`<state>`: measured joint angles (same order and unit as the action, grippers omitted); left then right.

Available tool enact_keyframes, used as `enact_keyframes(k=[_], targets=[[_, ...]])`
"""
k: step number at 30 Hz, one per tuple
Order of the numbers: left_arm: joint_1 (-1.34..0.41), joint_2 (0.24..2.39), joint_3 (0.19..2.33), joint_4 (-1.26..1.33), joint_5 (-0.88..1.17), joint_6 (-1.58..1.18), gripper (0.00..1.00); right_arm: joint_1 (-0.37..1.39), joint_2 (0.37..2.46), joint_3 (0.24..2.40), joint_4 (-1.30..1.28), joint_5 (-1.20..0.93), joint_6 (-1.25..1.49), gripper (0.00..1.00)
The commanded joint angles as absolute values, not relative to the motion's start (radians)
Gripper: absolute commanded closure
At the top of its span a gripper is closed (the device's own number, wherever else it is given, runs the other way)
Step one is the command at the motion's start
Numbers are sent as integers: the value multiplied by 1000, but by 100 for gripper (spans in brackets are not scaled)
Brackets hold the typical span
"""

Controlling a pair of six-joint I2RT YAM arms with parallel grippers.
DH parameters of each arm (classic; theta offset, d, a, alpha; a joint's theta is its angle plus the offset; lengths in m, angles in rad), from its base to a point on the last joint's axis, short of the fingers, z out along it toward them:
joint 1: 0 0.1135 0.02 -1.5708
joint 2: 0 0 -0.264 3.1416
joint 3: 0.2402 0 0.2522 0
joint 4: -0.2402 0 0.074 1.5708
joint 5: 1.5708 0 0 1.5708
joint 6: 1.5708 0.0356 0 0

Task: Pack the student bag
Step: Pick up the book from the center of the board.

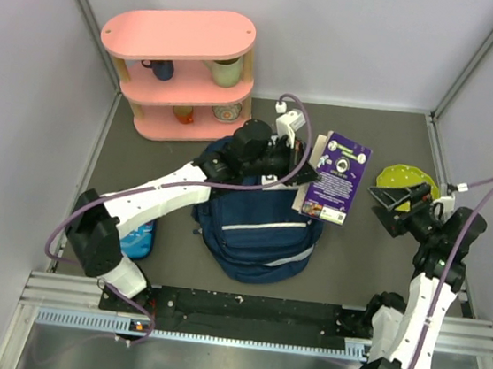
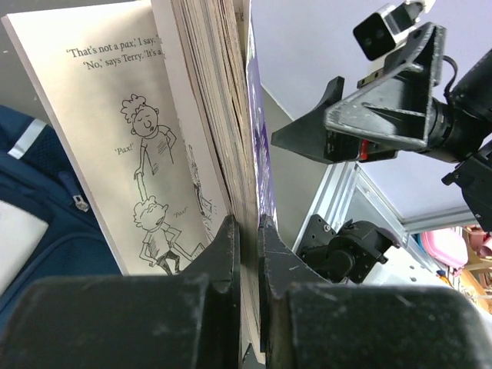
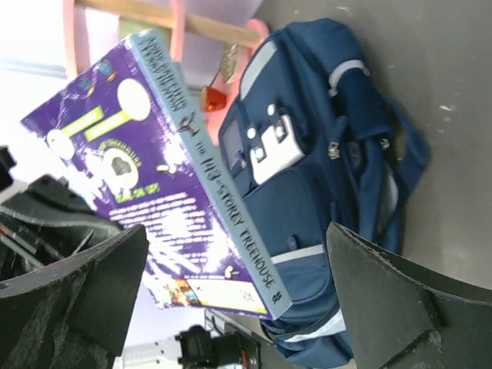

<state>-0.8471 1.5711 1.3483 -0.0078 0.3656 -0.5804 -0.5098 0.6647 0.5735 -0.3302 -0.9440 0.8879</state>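
The rail point(image 1: 250, 310) carrying both arm bases is running along the bottom of the overhead view, at the near edge of the desk point(image 1: 354, 259). Just beyond it, at lower left, a bright-blue pencil case point(image 1: 136, 241) is lying partly under the left arm. The student bag point(image 1: 259, 230) is lying flat at the centre of the frame, its front pockets and thin white stripes facing up, and the left arm is reaching across its upper left part.

At the bag's upper right edge, the left end effector point(image 1: 290, 177) is gripping a purple book point(image 1: 338, 179). The left wrist view is showing what the overhead one is hiding. There the fingers point(image 2: 223, 246) are pinching shut on the book's cover and a sheaf of pages, and a page with line drawings of two children is splaying to the left.

The right end effector point(image 1: 393, 204) is hovering at the right of the frame, apart from the book, with its jaws spread wide and holding nothing. Only its wrist view is giving the book's spine, lettered "Storey Treehouse", and the white rectangular patches on the bag's front.

Farther off, a yellow-green plate point(image 1: 405, 178) is lying at upper right. A pink shelf unit point(image 1: 179, 70) with cups point(image 1: 226, 71) on it is standing at upper left.
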Motion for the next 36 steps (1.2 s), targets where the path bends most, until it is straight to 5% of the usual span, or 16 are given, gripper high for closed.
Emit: enact_keyframes(k=[1, 15, 19, 21, 22, 24, 25, 27, 29, 32, 36], targets=[[-830, 1468, 1319, 120, 382, -578, 100, -421, 666, 563, -127, -1003, 971, 3], [-822, 1410, 1226, 267, 548, -621, 100, -37, 842, 558, 136, -917, 960, 4], [-812, 1405, 1177, 313, 578, -644, 100, -6, 871, 546, 222, -917, 988, 31], [-801, 1396, 1155, 313, 575, -647, 100, -6, 858, 529, 253, -925, 1002, 54], [-796, 1391, 1151, 286, 565, -643, 100, -6, 851, 526, 253, -922, 1002, 74], [-778, 1378, 1137, 253, 542, -629, 100, -6, 835, 526, 236, -913, 988, 91], [-773, 1373, 1138, 212, 529, -609, 75, -6, 831, 528, 232, -916, 986, 100], [-761, 1355, 1134, 164, 482, -585, 37, -6, 828, 531, 227, -922, 983, 100], [-756, 1338, 1124, 111, 434, -557, 13, -6, 827, 532, 229, -928, 986, 100], [-736, 1299, 1086, 120, 376, -561, 1, -6, 825, 519, 307, -962, 1035, 100], [-700, 1301, 1055, 205, 414, -607, 1, -6, 844, 494, 498, -1031, 1155, 100]])
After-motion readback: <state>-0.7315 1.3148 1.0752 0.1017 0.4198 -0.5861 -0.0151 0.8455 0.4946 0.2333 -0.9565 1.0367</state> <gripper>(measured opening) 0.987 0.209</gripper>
